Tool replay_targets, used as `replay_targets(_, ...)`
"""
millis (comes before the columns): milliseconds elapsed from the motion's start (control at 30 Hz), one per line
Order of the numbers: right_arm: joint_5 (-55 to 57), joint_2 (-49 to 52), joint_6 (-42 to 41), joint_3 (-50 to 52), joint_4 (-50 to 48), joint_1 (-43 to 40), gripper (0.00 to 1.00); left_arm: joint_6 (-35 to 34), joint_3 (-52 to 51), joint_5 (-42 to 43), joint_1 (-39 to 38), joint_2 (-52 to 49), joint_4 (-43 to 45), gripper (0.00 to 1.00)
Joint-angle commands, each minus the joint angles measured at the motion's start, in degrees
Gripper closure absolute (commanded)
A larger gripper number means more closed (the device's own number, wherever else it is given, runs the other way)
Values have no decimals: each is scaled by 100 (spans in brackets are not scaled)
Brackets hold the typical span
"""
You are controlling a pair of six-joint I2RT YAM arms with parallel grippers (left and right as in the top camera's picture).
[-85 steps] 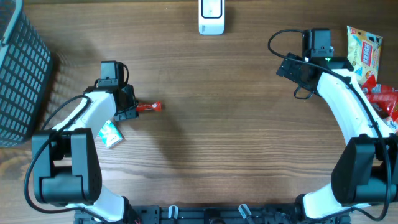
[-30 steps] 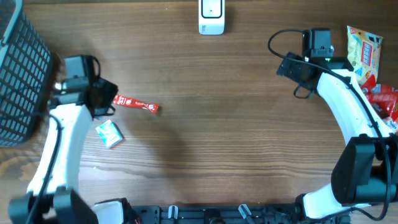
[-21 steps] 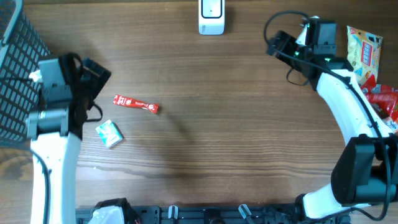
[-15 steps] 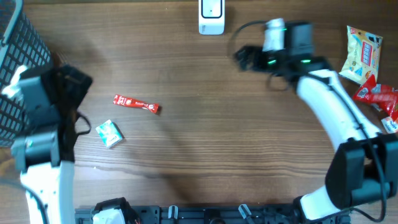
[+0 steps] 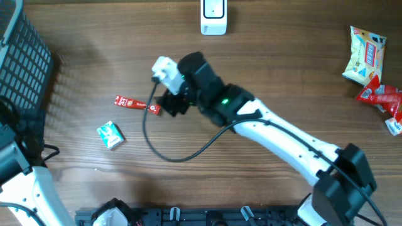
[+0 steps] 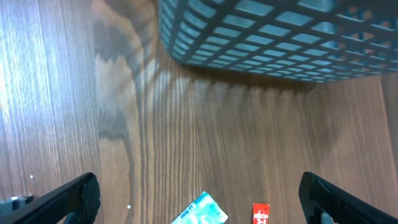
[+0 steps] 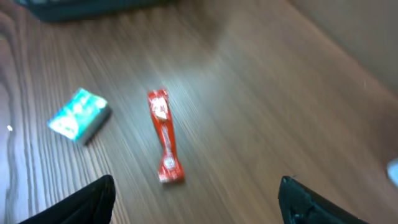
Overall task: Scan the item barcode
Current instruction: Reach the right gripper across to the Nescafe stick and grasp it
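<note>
As right gripper point(image 7: 196, 202) hangs over red sachet point(image 7: 165, 138), fingers spread, it lies flat and may slip the pinch; left gripper point(image 6: 199, 205) spread too.

One white scanner point(image 5: 213, 17) on the tabletop point(image 5: 251, 63). Left of the scanner I count one dark mesh basket point(image 5: 22, 63), one red stick packet point(image 5: 137, 104) and one small teal box point(image 5: 110, 135). Right of the scanner there's one yellow snack bag point(image 5: 364, 55), one red packet point(image 5: 379, 97), and one more small packet point(image 5: 394, 127) too cut off to tell what it is. Robot arms point(image 5: 282, 135): two
</note>
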State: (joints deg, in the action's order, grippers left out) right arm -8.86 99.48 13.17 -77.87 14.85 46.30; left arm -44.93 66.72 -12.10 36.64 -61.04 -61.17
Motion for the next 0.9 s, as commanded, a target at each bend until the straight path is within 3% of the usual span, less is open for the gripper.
replay_targets(0,-203,667,-17,-90,-326,177,12,-94,70,208,81,-26,-72,0)
replay_targets(133,-911,1097,-358,-90,-916,192,11,-94,70,203,81,-26,-179,0)
replay_targets(267,-1425,1410,-651,-105,-1314,192,4,-94,70,205,81,-26,-195,0)
replay_targets(433,-1521,1851,-925,-597,-737,184,4,-94,70,203,81,-26,-219,0)
replay_targets(633,-1521,2433,-560,-1766,713,186,0,-94,70,205,81,-26,-299,0)
replay_targets(867,-1526,2741,-400,-1788,656,249,1,-94,70,205,81,-26,-302,0)
